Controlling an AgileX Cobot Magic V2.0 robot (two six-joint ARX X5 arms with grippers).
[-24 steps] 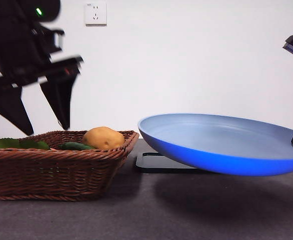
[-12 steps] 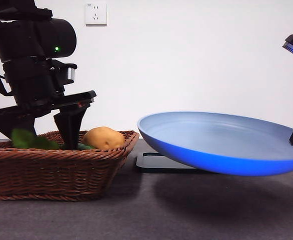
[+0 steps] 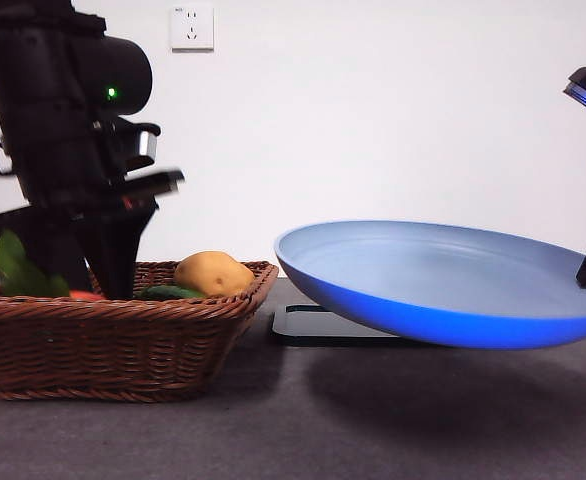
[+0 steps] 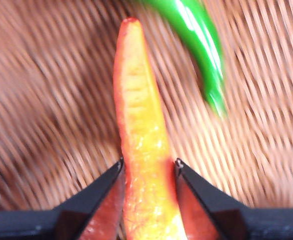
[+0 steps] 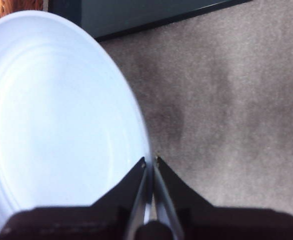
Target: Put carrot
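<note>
The basket (image 3: 113, 330) stands on the table (image 3: 293, 430). In it lie the potato (image 3: 213, 273) at its right end, the green vegetable (image 3: 168, 292) just left of the potato, and the carrot (image 4: 141, 145) at its left end, leaves (image 3: 18, 268) leftmost. The left gripper (image 4: 147, 167) reaches into the basket, jaws on either side of the carrot. Right of the basket, the plate (image 3: 443, 285) hangs tilted above the table over a flat tray (image 3: 313, 328), its rim between the right gripper's (image 5: 150, 162) jaws.

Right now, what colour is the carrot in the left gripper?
Red-orange along the edges, glossy yellow-orange down the middle of the carrot; left wrist view shows it best.
</note>
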